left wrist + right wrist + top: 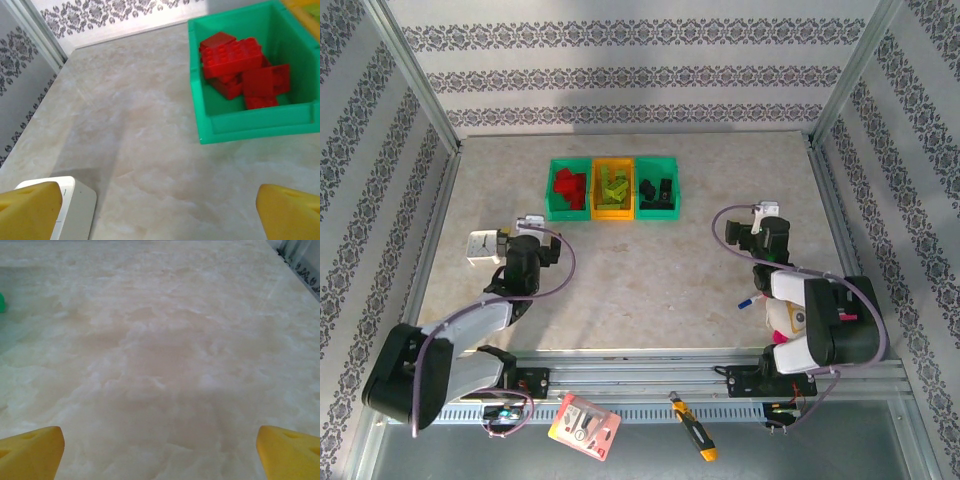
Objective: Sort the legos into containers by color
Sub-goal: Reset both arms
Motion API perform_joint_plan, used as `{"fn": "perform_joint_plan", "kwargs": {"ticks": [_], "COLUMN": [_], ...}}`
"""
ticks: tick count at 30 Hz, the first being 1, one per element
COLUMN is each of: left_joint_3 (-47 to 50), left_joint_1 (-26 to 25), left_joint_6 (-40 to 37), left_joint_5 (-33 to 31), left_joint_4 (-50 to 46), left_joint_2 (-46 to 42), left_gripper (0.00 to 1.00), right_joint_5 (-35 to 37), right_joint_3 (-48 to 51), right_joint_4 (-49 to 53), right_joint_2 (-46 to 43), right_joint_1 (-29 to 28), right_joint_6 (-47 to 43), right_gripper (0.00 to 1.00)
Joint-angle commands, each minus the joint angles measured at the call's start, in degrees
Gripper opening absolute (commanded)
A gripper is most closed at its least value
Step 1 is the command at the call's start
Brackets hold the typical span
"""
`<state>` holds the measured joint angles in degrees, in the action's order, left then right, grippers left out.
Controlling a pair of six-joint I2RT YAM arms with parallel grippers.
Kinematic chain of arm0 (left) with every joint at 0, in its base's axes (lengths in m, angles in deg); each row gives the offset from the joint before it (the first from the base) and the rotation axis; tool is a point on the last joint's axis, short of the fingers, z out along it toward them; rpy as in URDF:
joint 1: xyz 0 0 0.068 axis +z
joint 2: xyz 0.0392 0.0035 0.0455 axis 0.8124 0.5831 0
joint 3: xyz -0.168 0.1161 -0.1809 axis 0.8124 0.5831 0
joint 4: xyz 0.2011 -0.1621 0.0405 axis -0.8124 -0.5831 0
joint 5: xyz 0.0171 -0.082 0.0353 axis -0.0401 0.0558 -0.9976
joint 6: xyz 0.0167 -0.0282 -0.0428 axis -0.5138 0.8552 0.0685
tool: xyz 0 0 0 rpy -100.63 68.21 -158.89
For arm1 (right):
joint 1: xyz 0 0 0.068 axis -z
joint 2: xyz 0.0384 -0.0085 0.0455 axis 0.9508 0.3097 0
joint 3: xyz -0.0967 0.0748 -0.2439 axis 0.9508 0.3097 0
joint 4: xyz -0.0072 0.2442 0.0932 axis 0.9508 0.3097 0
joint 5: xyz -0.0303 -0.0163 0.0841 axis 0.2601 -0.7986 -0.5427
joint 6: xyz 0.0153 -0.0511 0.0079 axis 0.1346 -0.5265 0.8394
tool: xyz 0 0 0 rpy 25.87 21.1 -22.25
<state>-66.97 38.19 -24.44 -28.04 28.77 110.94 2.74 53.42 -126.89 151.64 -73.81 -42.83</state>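
Ahead of the left tool (pixel 160 220), slightly to its right, stands the left green bin (pixel 250 122) with the red legos (pixel 240 62) piled inside, any lettering on their studs too blurred to read; joined to it in a row sit the orange-yellow bin (pixel 613 213), holding the lime green legos (pixel 613 185), and the right green bin (pixel 657 211), holding the black legos (pixel 658 188); the left tool's yellow fingers (pixel 30 210) stand wide apart over the bare counter (pixel 150 150), gripping nothing; a small white clock (pixel 77 205) lies just beside the finger at the left of the wrist view, its face too small to read; the right tool (pixel 160 457) is likewise spread wide and empty above the counter, the row of bins well ahead and to its left; a blue marker pen (pixel 747 299) lies behind it, near the arm; a red-and-white card (pixel 585 427) by the near rail bears print too small to read.
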Motion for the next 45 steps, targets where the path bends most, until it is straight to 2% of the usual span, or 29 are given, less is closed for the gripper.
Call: {"fn": "perform_joint_plan", "kwargs": {"ticks": [1, 8, 11, 12, 14, 16, 18, 20, 45], "left_joint_3": [3.21, 1.62, 1.04, 0.61, -1.61, -1.31, -1.86, -1.42, -1.72], "left_joint_1": [2.96, 10.82, 12.3, 12.36, 12.54, 12.93, 13.17, 13.17, 13.24], "left_joint_6": [-1.67, -0.21, 0.71, 1.37, 3.3, 3.38, 4.11, 3.38, 3.57], "left_joint_5": [3.7, 16.05, 16.68, 14.99, 12.31, 11.79, 12.1, 12.11, 12.65], "left_joint_4": [13.99, 26.72, 34.84, 34.05, 26.35, 30.08, 27.01, 29.4, 28.22], "left_joint_2": [4.49, 15.9, 24.74, 24.59, 23.0, 24.42, 23.49, 24.09, 23.91], "left_gripper": [0.99, 0.99, 0.99, 0.99, 0.99, 0.99, 0.99, 0.99, 0.99], "right_joint_5": [-2.24, -2.32, -2.38, -2.4, -2.38, -2.38, -2.39, -2.43, -2.39], "right_joint_3": [1.73, 1.58, 1.58, 1.58, 1.58, 1.58, 1.59, 1.58, 1.67], "right_joint_4": [-14.08, -13.18, -13.18, -13.18, -13.18, -13.18, -13.22, -13.26, -13.36], "right_joint_2": [3.43, 3.05, 3.07, 3.05, 3.09, 3.12, 3.09, 3.09, 3.09], "right_joint_1": [0.63, 0.88, 0.91, 0.92, 0.91, 0.92, 0.97, 0.9, 0.92], "right_joint_6": [-0.9, -0.72, -0.64, -0.67, -0.64, -0.72, -0.7, -0.65, -0.76], "right_gripper": [0.98, 0.98, 0.98, 0.98, 0.98, 0.98, 0.98, 0.98, 0.98]}}
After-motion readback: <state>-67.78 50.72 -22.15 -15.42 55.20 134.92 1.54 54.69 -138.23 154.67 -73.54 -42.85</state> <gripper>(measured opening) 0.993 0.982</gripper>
